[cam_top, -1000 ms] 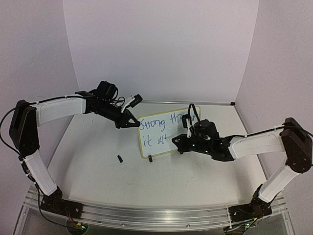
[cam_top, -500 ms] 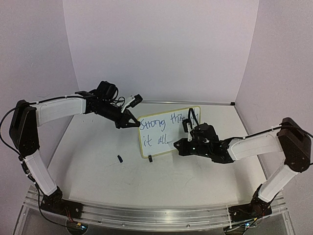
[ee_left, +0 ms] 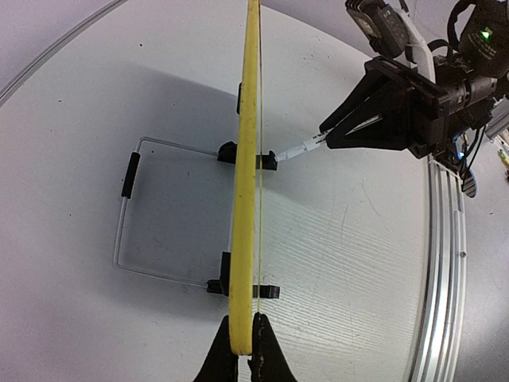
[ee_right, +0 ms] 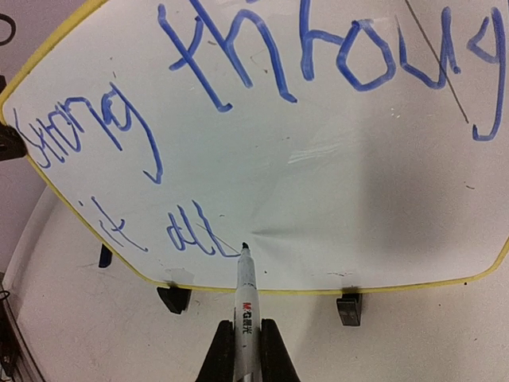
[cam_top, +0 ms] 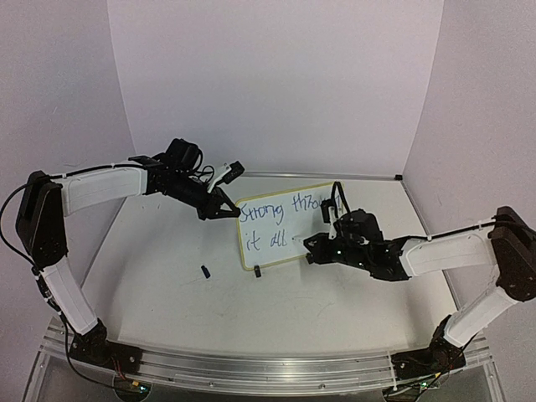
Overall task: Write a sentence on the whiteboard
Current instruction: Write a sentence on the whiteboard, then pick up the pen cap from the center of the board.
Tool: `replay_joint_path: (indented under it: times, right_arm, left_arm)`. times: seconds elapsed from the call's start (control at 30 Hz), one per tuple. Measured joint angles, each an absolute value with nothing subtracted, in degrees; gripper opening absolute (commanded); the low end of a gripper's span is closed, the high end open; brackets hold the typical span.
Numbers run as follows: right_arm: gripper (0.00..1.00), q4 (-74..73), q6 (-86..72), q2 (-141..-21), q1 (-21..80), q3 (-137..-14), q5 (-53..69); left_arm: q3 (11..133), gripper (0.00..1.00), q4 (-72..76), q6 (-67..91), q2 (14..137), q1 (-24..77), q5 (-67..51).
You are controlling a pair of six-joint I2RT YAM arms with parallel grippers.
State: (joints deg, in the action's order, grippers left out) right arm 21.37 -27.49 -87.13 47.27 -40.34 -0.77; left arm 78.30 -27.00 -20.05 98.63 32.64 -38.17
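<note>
The small white whiteboard with a thin yellow frame [cam_top: 280,224] stands mid-frame on the white desk [cam_top: 167,285]. The left end effector [ee_left: 242,350] is clamped on its edge. The right end effector [ee_right: 246,328] grips a white marker [ee_right: 245,278], tip beside "all". The sentence looks nearly written, so the next move is probably a gentle lift-off.

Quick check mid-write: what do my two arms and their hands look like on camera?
Both arms are white shells between black joints, with thin black cables along them: left arm, right arm. The left hand and right hand are black with tapered fingers. A green light glows on the right wrist.
</note>
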Motion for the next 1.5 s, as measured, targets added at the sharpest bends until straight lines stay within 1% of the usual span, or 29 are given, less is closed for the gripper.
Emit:
replay_joint_path:
  times: [0.3, 1.0, 1.07, 1.33, 1.5]
  right_arm:
    - [0.00, 21.3, -27.5, -90.1, 47.3, -40.4, -0.6]
    - [0.00, 21.3, -27.4, -90.9, 47.3, -41.5, -1.5]
    - [0.00, 21.2, -27.5, -89.1, 47.3, -40.9, -1.6]
    - [0.00, 18.4, -27.2, -75.4, 47.3, -38.9, -5.3]
    - [0.00, 16.0, -26.5, -71.3, 47.1, -38.8, -8.0]
  left_arm:
    - [78.3, 0.00, -27.0, -20.1, 98.6, 32.6, -38.2]
    - [78.3, 0.00, -27.0, -20.1, 98.6, 32.6, -38.2]
    - [78.3, 0.00, -27.0, -20.0, 98.6, 32.6, -38.2]
    - [78.3, 0.00, -28.6, -20.0, 98.2, 31.4, -39.4]
    - [78.4, 0.00, -31.4, -20.6, 97.6, 29.9, -39.9]
